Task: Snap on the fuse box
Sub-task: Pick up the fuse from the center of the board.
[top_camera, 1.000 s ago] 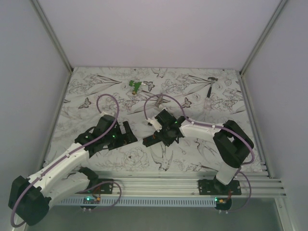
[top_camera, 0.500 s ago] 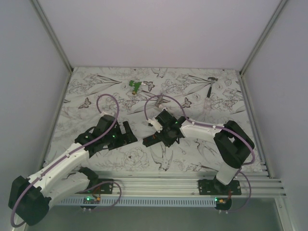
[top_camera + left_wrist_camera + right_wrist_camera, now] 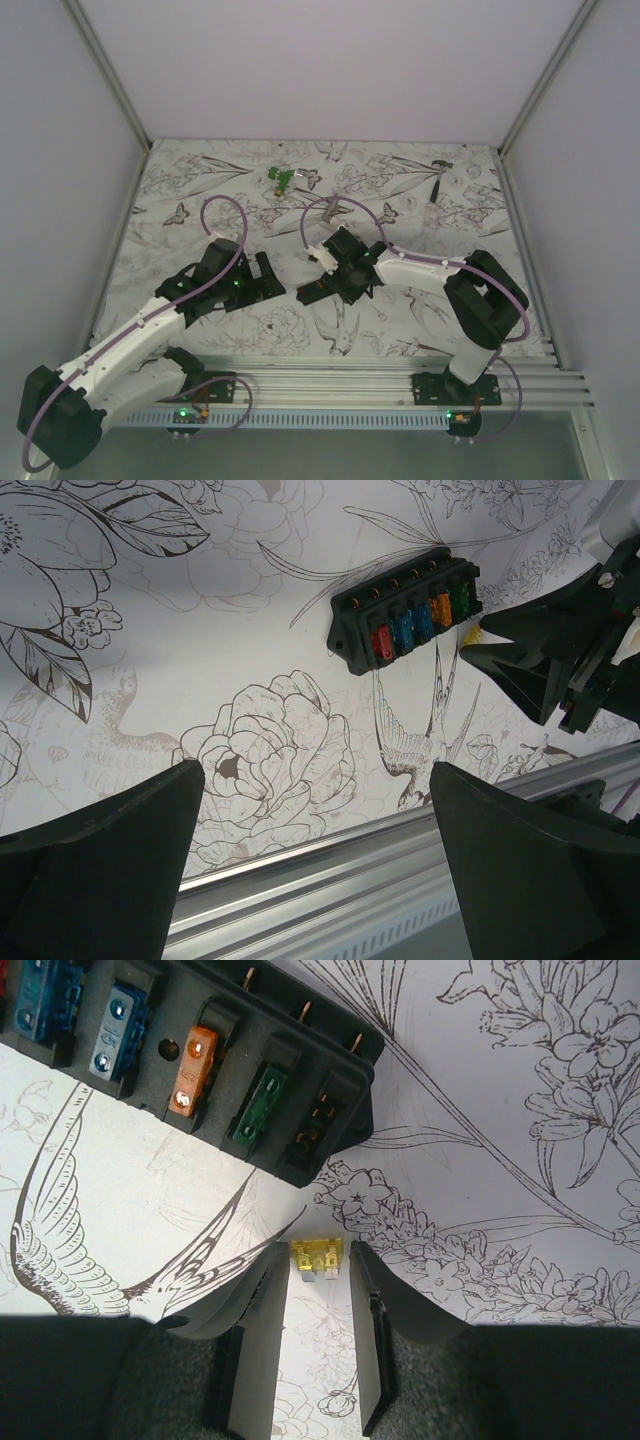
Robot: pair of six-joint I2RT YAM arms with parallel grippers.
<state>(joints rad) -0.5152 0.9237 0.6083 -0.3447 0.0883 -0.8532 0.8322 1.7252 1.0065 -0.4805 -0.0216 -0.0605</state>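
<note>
Black plastic, the fuse box (image 3: pixel 405 630) lies flat on the flower-printed cloth (image 3: pixel 150 630) between the two arms, nearer the right one, its face up and showing a row of red, blue, orange and green fuses; in the right wrist view the fuse box (image 3: pixel 200 1050) fills the top left, and its end slot beside the green fuse shows only bare metal contacts. The right gripper (image 3: pixel 316 1260) has its jaws drawn narrow, pinching a small yellow fuse (image 3: pixel 316 1253) by its sides between the fingertips (image 3: pixel 262 1300), and the fuse hangs just beside the box's end corner, apart from it. The left gripper (image 3: pixel 318 780) stands wide, nothing between its fingers (image 3: pixel 100 870), aimed at the cloth near the aluminium rail (image 3: pixel 350 880) with the box well ahead of it. From above, the fuse box (image 3: pixel 311 292) sits at the tip of the right gripper (image 3: pixel 335 285), the left gripper (image 3: pixel 265 278) near on its other side. Far back lie a green clip (image 3: pixel 282 178) and a grey metal tool (image 3: pixel 438 180)
</note>
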